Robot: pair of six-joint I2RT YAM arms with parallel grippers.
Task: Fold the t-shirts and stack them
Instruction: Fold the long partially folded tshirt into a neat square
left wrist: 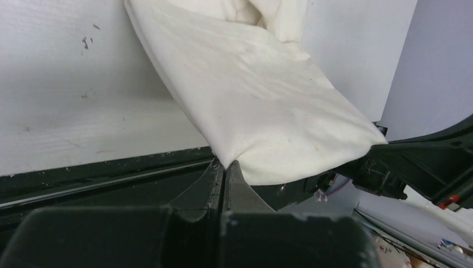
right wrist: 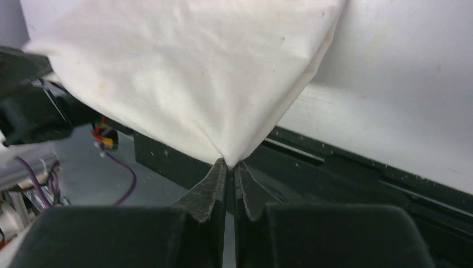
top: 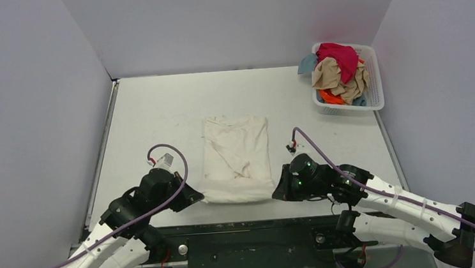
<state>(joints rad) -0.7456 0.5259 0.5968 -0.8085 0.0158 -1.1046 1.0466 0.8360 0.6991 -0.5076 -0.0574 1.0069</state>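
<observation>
Your left gripper point(left wrist: 224, 166) clamps its dark tapered jaws on the near left corner of the cream-white t-shirt point(top: 237, 156). Your right gripper point(right wrist: 228, 163) pinches the near right corner. The soft, creased cloth lies as a long folded rectangle mid-table point(top: 156, 115), with its near edge stretched between them. Crumpled magenta, tan and orange shirts point(top: 340, 68) heap in the white slatted basket point(top: 348, 108).

Left tool point(left wrist: 224, 167) pinches cream t-shirt point(left wrist: 262, 106)
</observation>
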